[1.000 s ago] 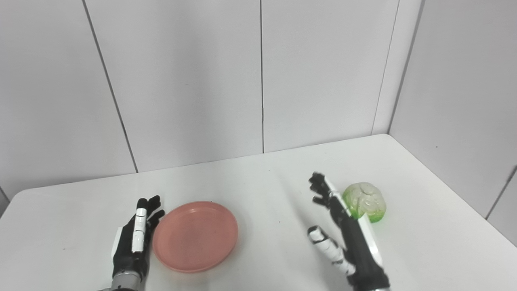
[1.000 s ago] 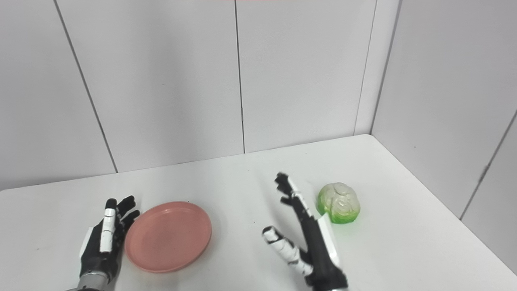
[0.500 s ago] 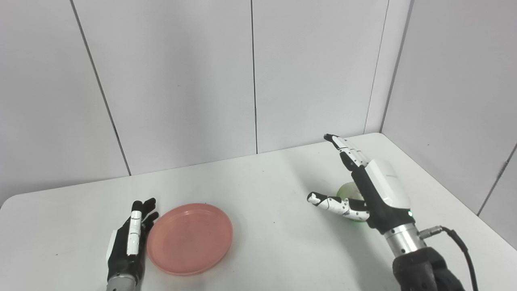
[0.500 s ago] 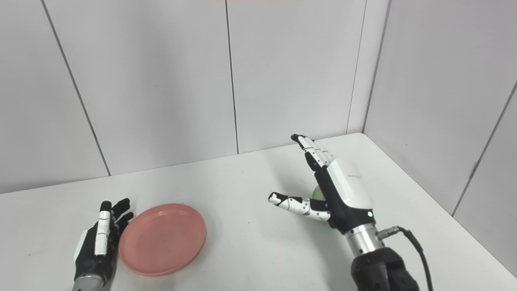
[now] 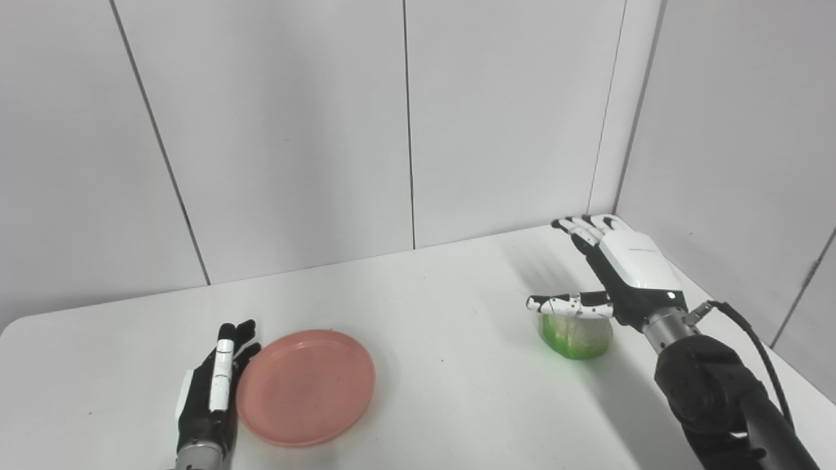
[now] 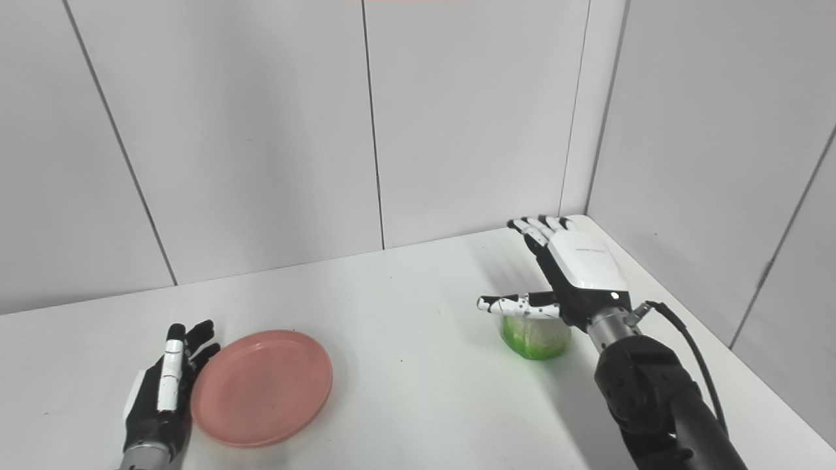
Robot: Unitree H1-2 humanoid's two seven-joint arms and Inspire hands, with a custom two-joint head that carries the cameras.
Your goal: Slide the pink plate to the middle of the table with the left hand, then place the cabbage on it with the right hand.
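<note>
The pink plate (image 5: 305,386) lies flat on the white table (image 5: 444,365), toward its left front. My left hand (image 5: 213,391) stands on edge against the plate's left rim, open, fingers straight and pointing away from me. The green-and-white cabbage (image 5: 576,334) sits at the right side of the table. My right hand (image 5: 614,274) hovers open just above it, palm down, fingers spread toward the back corner, thumb (image 5: 565,305) stretched left over the cabbage's top. It holds nothing. The hand hides the upper part of the cabbage.
White wall panels close the table at the back and on the right, meeting in a corner (image 5: 604,215) just behind my right hand. A black cable (image 5: 751,333) loops from the right wrist. Bare tabletop (image 6: 418,339) lies between plate and cabbage.
My right hand came down from left of the cabbage, swung right and turned palm down over it. The left hand stayed at the plate's rim. The camera tilted a little.
</note>
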